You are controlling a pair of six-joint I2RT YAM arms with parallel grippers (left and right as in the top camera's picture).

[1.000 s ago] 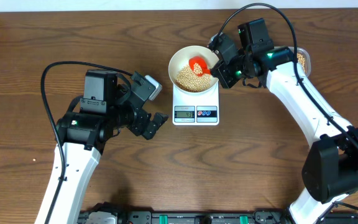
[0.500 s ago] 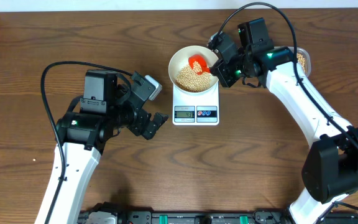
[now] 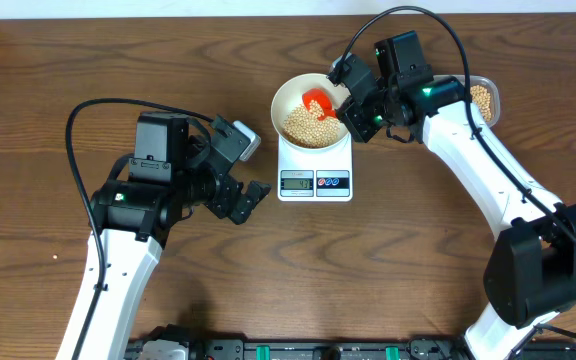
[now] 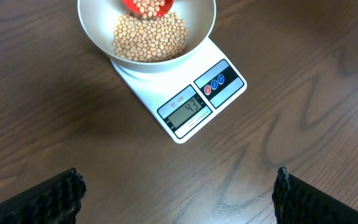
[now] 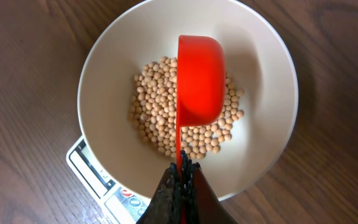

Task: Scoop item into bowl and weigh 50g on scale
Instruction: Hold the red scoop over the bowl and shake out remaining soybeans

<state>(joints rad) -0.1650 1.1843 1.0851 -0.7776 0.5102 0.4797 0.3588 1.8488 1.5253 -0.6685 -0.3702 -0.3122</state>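
The white bowl (image 3: 286, 92) stands on the white scale (image 3: 315, 170), with a heap of tan beans (image 3: 308, 124) inside. My right gripper (image 3: 353, 112) is shut on the thin handle of a red scoop (image 3: 317, 101), held over the bowl. The right wrist view has the scoop (image 5: 201, 78) turned on its side above the beans (image 5: 154, 106), gripper (image 5: 181, 171) at the near rim. From the left wrist, beans lie in the scoop (image 4: 148, 6) and the scale (image 4: 225, 99) display reads 43. My left gripper (image 3: 248, 197) is open and holds nothing, left of the scale.
A clear container (image 3: 483, 97) holding more beans sits at the back right, behind my right arm. Bare wooden tabletop (image 4: 179, 176) lies between the left gripper's fingers. The table's back edge runs close behind the bowl.
My right gripper and the scoop have shifted slightly left and back over the bowl. The left arm has not moved.
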